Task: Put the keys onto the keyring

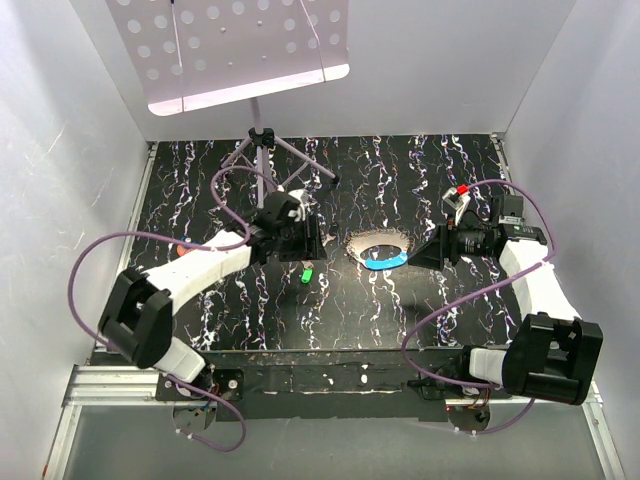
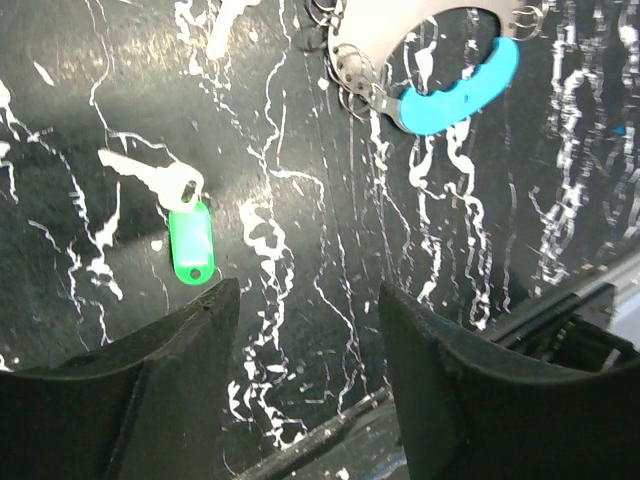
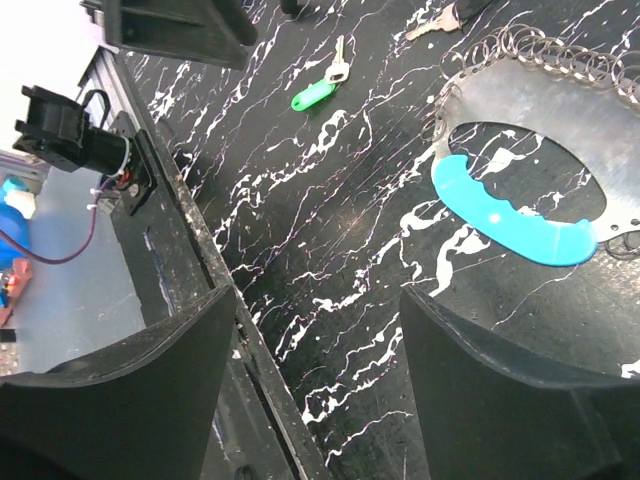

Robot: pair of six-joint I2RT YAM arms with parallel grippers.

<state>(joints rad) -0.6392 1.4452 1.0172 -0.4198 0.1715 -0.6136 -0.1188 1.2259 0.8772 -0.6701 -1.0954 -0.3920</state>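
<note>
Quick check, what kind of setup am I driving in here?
Probably a lab robot booth: white walls enclose a black marbled table, with an aluminium rail in front.

You're looking at a black table [image 1: 400, 300] veined all over with white marbling. The key [image 2: 188, 235] has a silvery blade and a bright green plastic tag. The keyring [image 3: 550, 90] is silvery-grey metal with a light-blue strip along one part. The left gripper [image 2: 308, 292] and right gripper [image 3: 318, 300] are black. The cables [image 1: 90, 260] are purple, like the tripod stand [image 1: 262, 150].
</note>
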